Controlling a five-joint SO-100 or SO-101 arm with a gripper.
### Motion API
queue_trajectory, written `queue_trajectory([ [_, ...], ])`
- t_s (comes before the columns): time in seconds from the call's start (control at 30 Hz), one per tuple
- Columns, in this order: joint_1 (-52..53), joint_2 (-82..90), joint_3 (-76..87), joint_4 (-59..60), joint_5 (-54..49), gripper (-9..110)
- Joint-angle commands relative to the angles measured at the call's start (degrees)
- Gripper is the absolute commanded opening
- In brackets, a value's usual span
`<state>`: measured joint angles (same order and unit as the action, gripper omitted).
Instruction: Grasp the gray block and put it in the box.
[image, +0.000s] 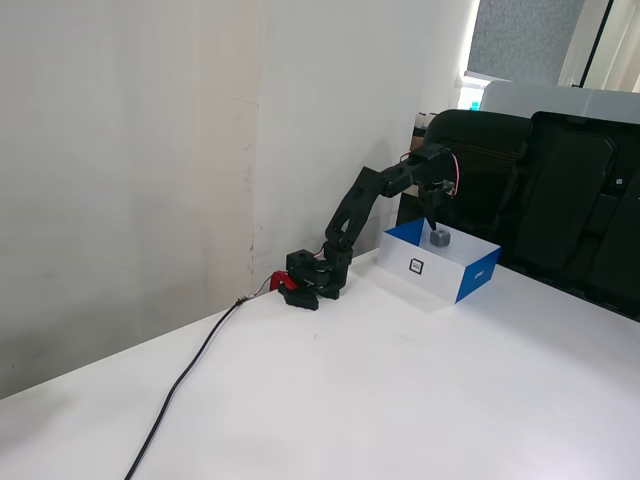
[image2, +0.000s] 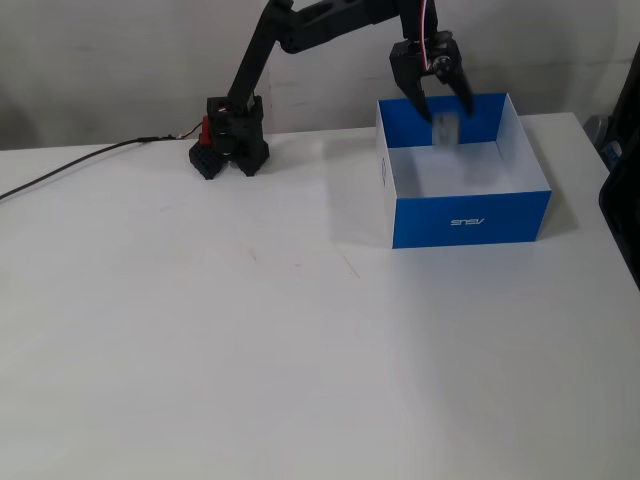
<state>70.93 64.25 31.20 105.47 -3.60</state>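
The box (image: 441, 272) stands on the white table to the right of the arm's base, its white long side with a black logo facing one fixed view. In the other fixed view its blue wall (image2: 470, 218) faces the camera. My gripper (image2: 443, 110) hangs over the far part of the box with its fingers spread apart. The gray block (image2: 445, 131) is a motion-blurred shape just below the fingertips, inside the box's outline and free of the fingers. In a fixed view the block (image: 440, 237) sits right under the gripper (image: 433, 224), above the box rim.
The arm's base (image2: 228, 145) with a red part stands left of the box, and a black cable (image: 190, 370) runs from it across the table. A black chair and black cases (image: 570, 200) stand close behind the box. A wall is behind the arm.
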Motion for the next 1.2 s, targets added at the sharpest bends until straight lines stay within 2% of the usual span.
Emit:
queue_trajectory([
  [0.0, 0.6, 1.4, -3.8, 2.5, -0.8, 37],
  [0.2, -1.7, 2.0, -3.8, 2.5, -0.8, 32],
  [0.27, -4.2, 2.9, -3.7, 2.5, -0.8, 26],
  [0.5, -23.1, 8.2, -1.0, 2.5, -2.6, 8],
  [0.67, -35.8, 11.3, 1.1, 2.5, -4.2, 1],
  [1.17, -69.2, 14.2, 9.3, -0.2, -7.6, 0],
])
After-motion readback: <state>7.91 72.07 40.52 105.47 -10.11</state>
